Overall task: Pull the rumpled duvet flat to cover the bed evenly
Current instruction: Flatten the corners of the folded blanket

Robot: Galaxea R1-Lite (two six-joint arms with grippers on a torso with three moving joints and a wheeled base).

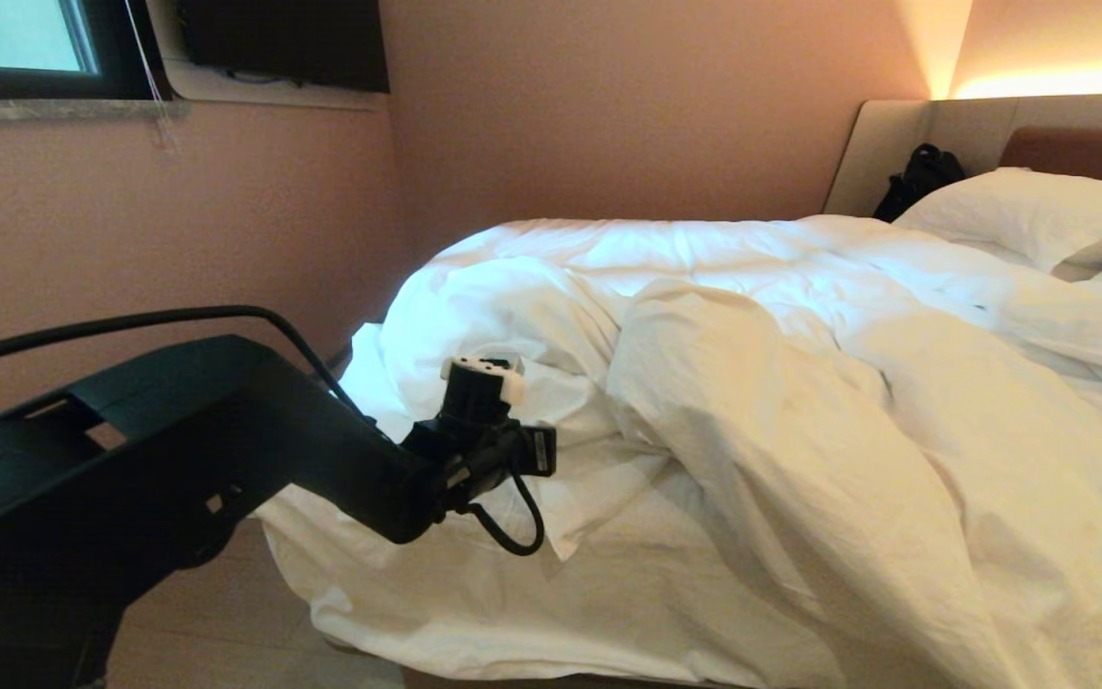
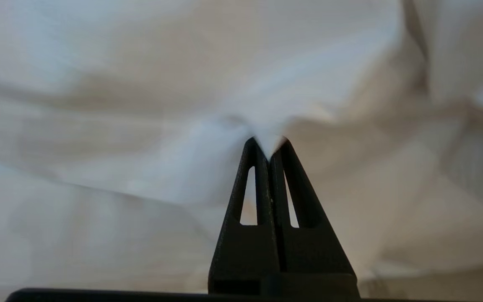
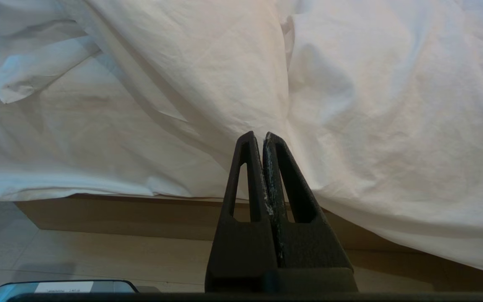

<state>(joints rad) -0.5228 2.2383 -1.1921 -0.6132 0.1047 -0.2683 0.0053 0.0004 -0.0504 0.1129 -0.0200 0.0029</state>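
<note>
Pink walls go round a small room, and the bed (image 1: pixel 474 622) fills most of it. On the bed lies the duvet (image 1: pixel 800 402), white and puffy, all bunched up in big folds. Near the foot of the bed it is piled in a lump, and one side hangs down over the edge toward the floor. Two pillows (image 1: pixel 1020 211) sit at the head of the bed.

At the foot corner of the bed, the left gripper (image 2: pixel 270 144) has its jaws shut tight on a little pinch of the duvet. The right gripper (image 3: pixel 262 136) hangs low by the side of the bed, closed on nothing.

I think the duvet is soft and floppy, but big, so it will drag. A small pinch could slip out. The best place to hold looks like the thick edge or a corner, and a slow pull away from the pillows should help.
</note>
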